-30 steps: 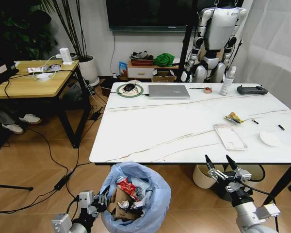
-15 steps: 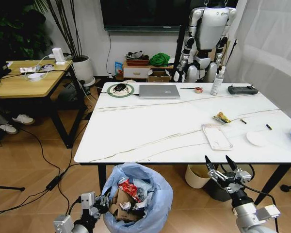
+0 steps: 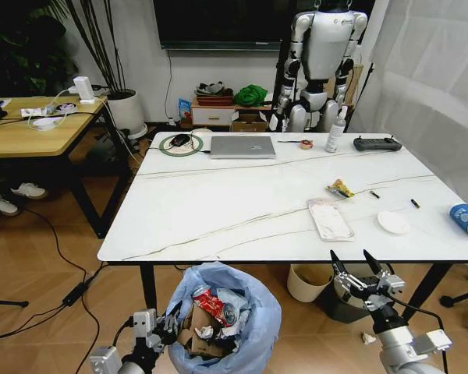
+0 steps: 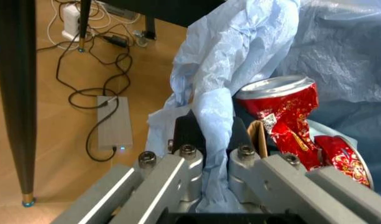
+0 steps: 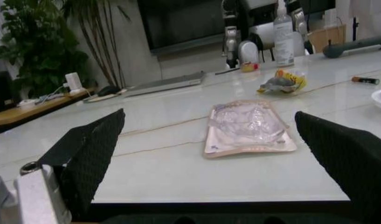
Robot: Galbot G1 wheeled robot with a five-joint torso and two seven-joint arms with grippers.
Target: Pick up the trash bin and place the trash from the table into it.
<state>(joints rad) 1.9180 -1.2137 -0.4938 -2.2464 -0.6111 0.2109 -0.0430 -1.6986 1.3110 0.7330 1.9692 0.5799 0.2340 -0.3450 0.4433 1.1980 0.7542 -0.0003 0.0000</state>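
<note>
The left tool (image 4: 212,140) pinches the trash bin's (image 3: 246,312) soft, slippery liner, a flimsy hold; the right tool (image 3: 357,263) gapes at the bench's front edge.

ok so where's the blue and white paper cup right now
In the head view the paper cup lies on its side at the table's far right edge, right of the white disc.

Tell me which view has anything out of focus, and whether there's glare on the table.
Right wrist view: the open right gripper fingers loom dark and soft-edged, and the table shows a pale sheen. Left wrist view: the left gripper and trash bin bag are fairly sharp. Head view: evenly lit.
</note>
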